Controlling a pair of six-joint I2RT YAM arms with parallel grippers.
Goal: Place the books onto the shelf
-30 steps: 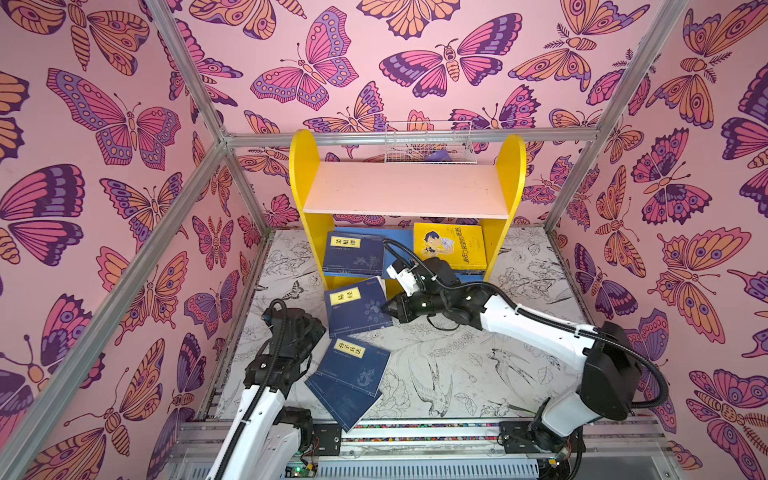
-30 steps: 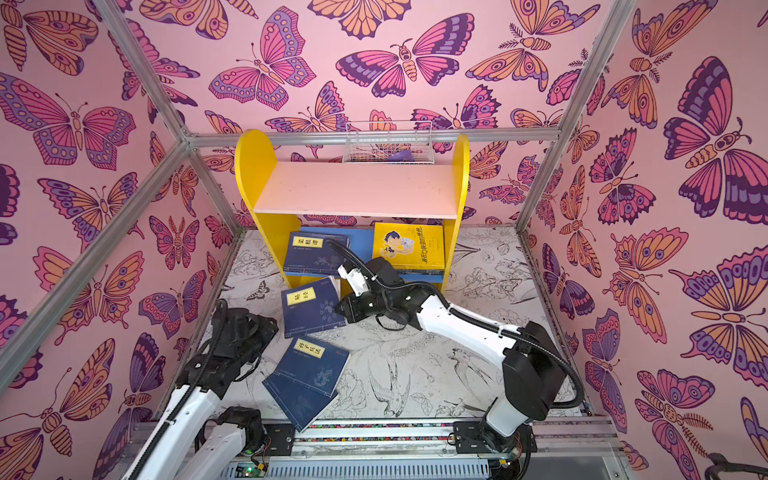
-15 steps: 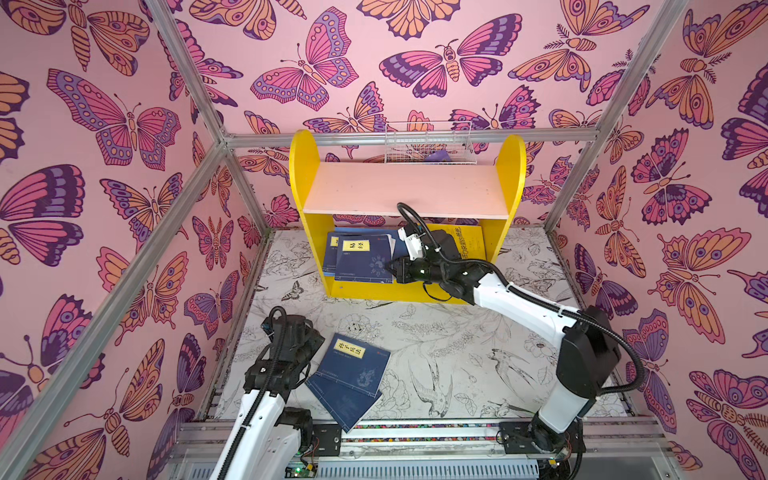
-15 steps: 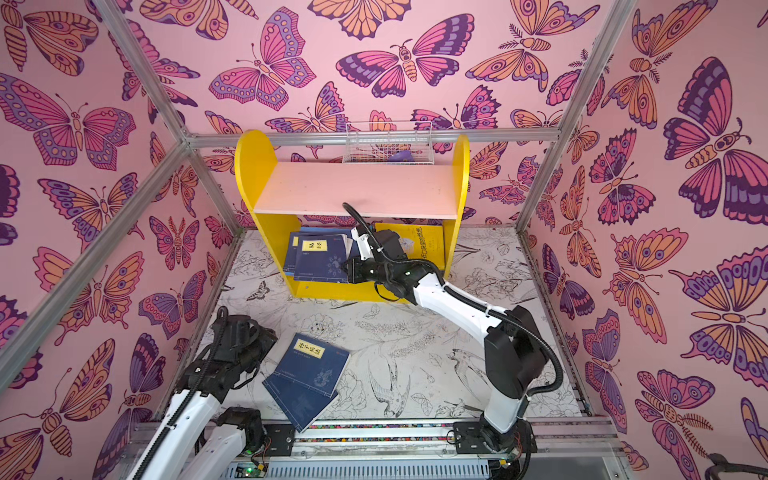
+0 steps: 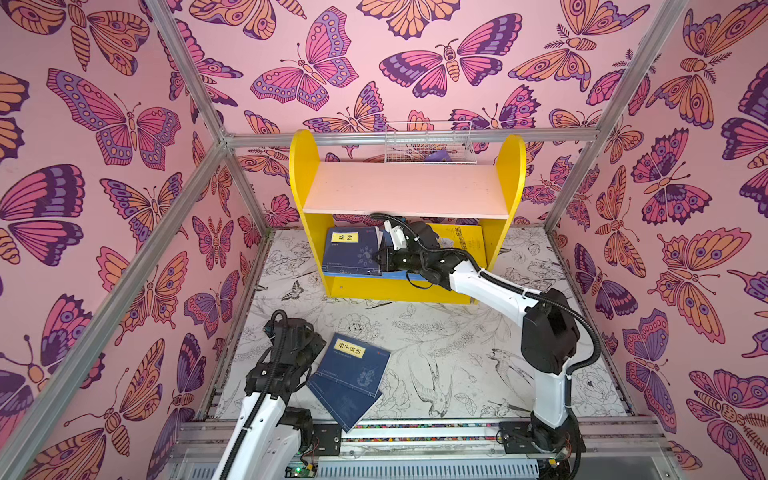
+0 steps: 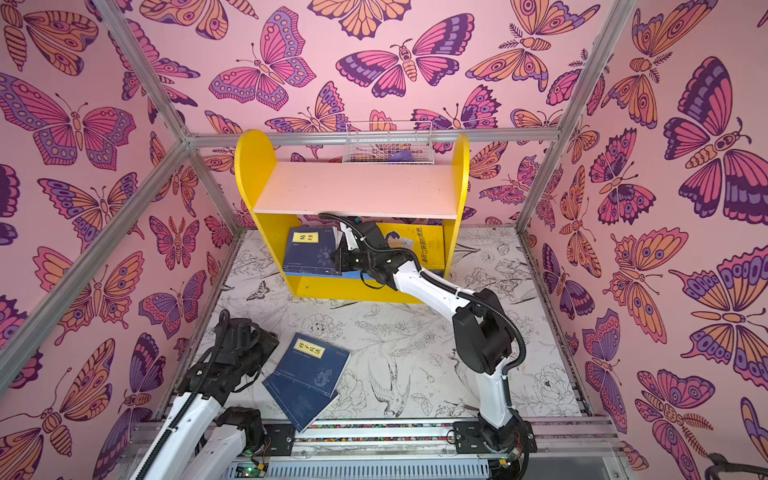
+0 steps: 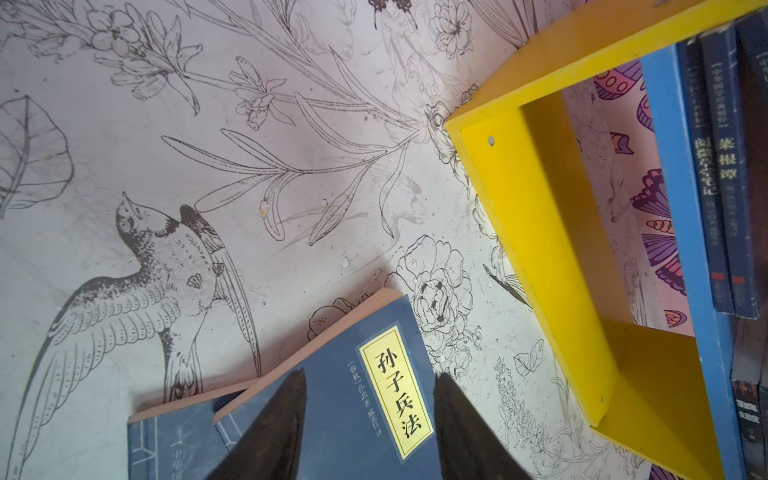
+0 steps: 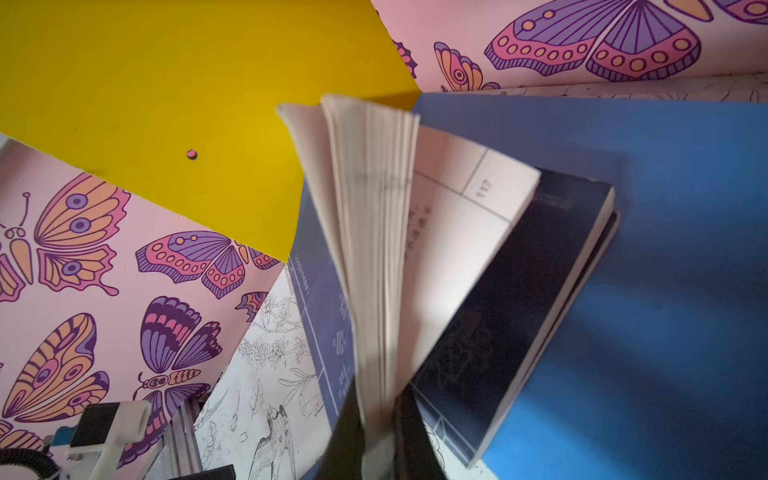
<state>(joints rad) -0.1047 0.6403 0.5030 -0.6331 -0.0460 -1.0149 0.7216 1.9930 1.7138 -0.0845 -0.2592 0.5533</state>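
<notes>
The shelf [image 5: 405, 189] [image 6: 353, 187] stands at the back, yellow sides, pink upper board, blue lower board [image 8: 665, 249]. My right gripper [image 5: 380, 259] [image 8: 380, 399] reaches into the lower tier, shut on a navy book [image 5: 351, 253] by a sheaf of its fanned pages [image 8: 374, 208]. A dark book [image 8: 519, 299] lies flat beneath it, and a yellow book [image 5: 465, 245] lies at the tier's right. Two navy books [image 5: 355, 365] [image 6: 316, 365] overlap on the floor at front left. My left gripper [image 5: 311, 347] [image 7: 372, 374] hovers open over the top one [image 7: 365, 407], its fingers apart.
A white wire basket [image 5: 428, 143] hangs behind the shelf's top. Aluminium frame posts [image 5: 224, 174] stand at the back corners, and a metal rail [image 5: 415, 428] runs along the front edge. The shelf's yellow side panel [image 7: 561, 249] is near the floor books.
My right gripper has carried the navy book from the floor up and back into the shelf's lower tier. The left arm has drawn back slightly and stays open.
</notes>
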